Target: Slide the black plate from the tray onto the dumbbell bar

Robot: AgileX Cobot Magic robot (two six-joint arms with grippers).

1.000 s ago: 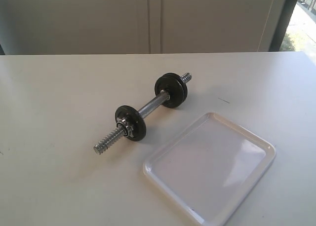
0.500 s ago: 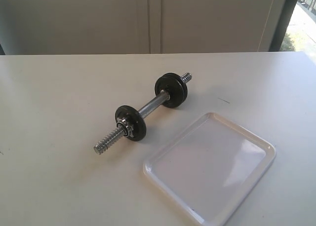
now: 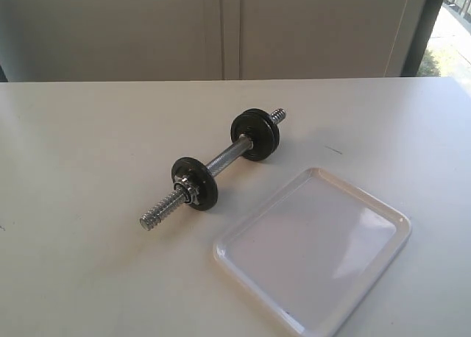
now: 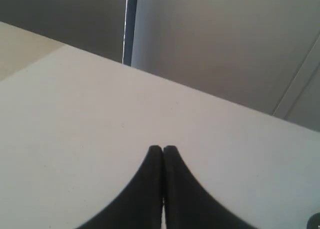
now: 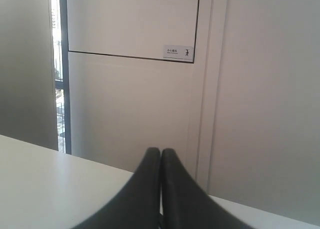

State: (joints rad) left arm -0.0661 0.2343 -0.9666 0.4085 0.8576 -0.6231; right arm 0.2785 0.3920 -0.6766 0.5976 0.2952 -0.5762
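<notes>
The dumbbell bar lies slantwise on the white table in the exterior view. A black plate with a silver nut sits near its nearer threaded end, and black plates sit near its far end. The white tray lies at the front right with nothing on it. Neither arm shows in the exterior view. My left gripper is shut with nothing in it, over bare tabletop. My right gripper is shut and holds nothing, pointing towards a wall and door.
The table stretches wide to the left and behind the bar. A pale wall with a door panel stands beyond the table's far edge. A window strip shows at the far right.
</notes>
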